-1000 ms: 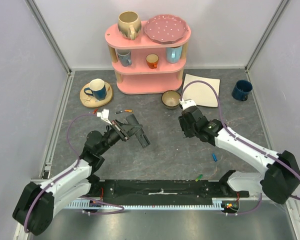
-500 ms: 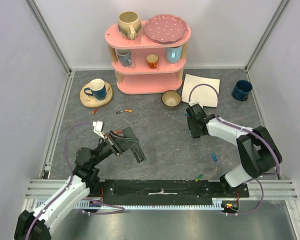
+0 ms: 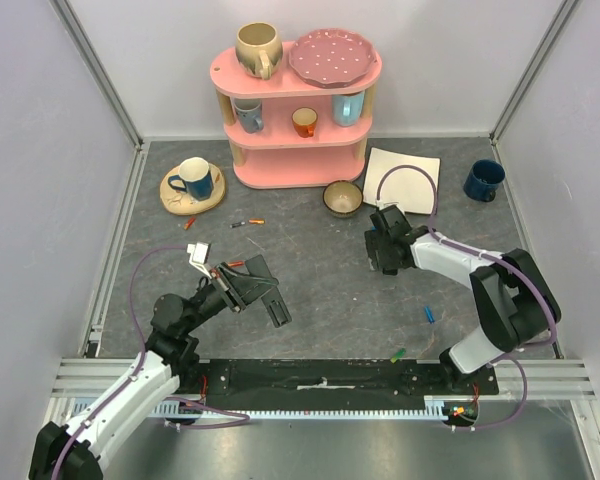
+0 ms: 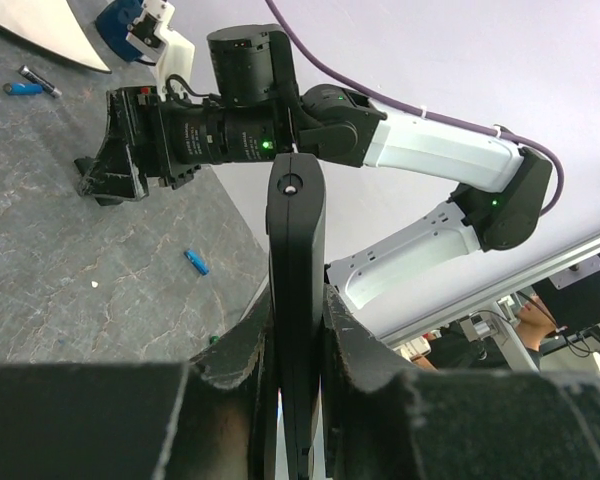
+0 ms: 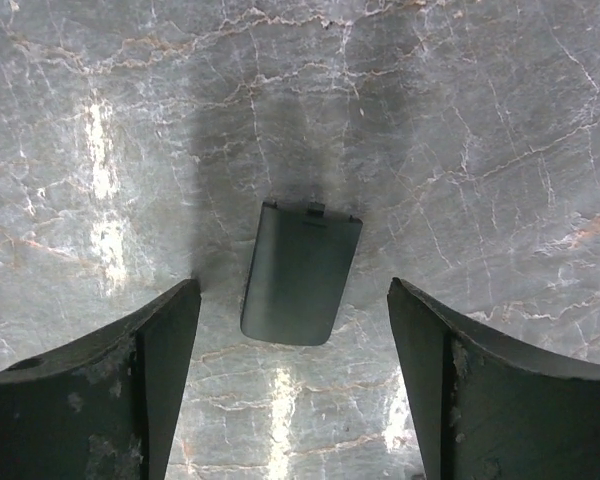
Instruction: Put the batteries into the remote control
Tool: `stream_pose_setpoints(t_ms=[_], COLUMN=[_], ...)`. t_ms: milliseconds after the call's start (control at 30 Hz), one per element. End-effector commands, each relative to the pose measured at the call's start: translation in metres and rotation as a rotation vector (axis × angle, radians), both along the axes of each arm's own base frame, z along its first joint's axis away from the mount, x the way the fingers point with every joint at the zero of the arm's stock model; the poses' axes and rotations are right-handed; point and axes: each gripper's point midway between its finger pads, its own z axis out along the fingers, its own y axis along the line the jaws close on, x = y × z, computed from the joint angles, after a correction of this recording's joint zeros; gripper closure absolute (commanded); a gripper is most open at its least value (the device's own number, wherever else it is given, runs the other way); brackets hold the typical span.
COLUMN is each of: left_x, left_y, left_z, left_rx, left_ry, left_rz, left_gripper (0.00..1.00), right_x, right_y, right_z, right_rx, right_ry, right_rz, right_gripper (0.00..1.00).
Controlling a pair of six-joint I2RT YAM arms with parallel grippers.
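The black remote control [image 3: 268, 297] is held edge-on in my left gripper [image 3: 242, 285], lifted over the table's left part; in the left wrist view the remote control [image 4: 296, 240] stands clamped between the fingers of the left gripper [image 4: 298, 330]. My right gripper [image 3: 380, 252] points down at the table right of centre. Its wrist view shows the right gripper [image 5: 295, 390] open above a loose black battery cover [image 5: 302, 272] lying flat. Batteries lie scattered: an orange one [image 3: 255, 221], a blue one [image 3: 429, 313], a green one [image 3: 398, 353].
A pink shelf [image 3: 298, 150] with cups and a plate stands at the back. A bowl [image 3: 342, 197], a white napkin [image 3: 402, 178] and a dark blue cup [image 3: 483, 180] sit at the back right. A blue cup on a wooden coaster [image 3: 193, 180] sits back left.
My right gripper has opened and the battery cover now lies free on the table. The left arm earlier drew the remote back toward its base, then held still.
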Motion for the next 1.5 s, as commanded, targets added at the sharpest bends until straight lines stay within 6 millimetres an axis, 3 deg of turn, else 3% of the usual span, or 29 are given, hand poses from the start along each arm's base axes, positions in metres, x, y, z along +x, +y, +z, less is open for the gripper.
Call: stream_pose_setpoints(t_ms=[0, 67, 200, 300, 400, 667, 767, 933, 1067, 1233, 1467], left_x=[-0.004, -0.004, -0.003, -0.003, -0.005, -0.009, -0.005, 0.001, 0.0, -0.005, -0.014], left_y=[0.0, 0.0, 0.001, 0.002, 0.002, -0.001, 0.0, 0.004, 0.006, 0.007, 0.001], left_z=[-0.024, -0.026, -0.028, -0.028, -0.027, -0.026, -0.018, -0.017, -0.022, -0.018, -0.003], left_rx=[0.04, 0.045, 0.051, 0.05, 0.047, 0.051, 0.062, 0.1, 0.068, -0.042, -0.033], left_ry=[0.006, 0.011, 0.015, 0.015, 0.013, 0.031, 0.026, 0.031, 0.062, 0.064, -0.009], left_rz=[-0.017, -0.015, -0.002, 0.004, -0.005, -0.043, -0.017, 0.026, 0.035, 0.01, -0.061], left_gripper=[0.98, 0.98, 0.98, 0.98, 0.98, 0.98, 0.98, 0.98, 0.98, 0.98, 0.98], right_x=[0.001, 0.003, 0.017, 0.026, 0.028, 0.019, 0.016, 0.007, 0.01, 0.018, 0.018], right_y=[0.0, 0.0, -0.007, -0.011, -0.008, -0.002, 0.019, 0.049, 0.04, 0.046, 0.041], right_z=[0.023, 0.037, 0.091, 0.115, 0.125, 0.121, 0.124, 0.109, 0.097, 0.106, 0.113], right_rx=[0.031, 0.044, 0.093, 0.126, 0.172, 0.284, 0.368, 0.353, 0.298, 0.327, 0.324], right_ry=[-0.05, -0.089, -0.285, -0.388, -0.44, -0.512, -0.509, -0.435, -0.421, -0.445, -0.479], right_rz=[-0.016, -0.028, -0.109, -0.156, -0.163, -0.158, -0.054, 0.092, 0.035, 0.013, -0.012], right_gripper=[0.14, 0.13, 0.13, 0.15, 0.17, 0.17, 0.18, 0.19, 0.19, 0.19, 0.19])
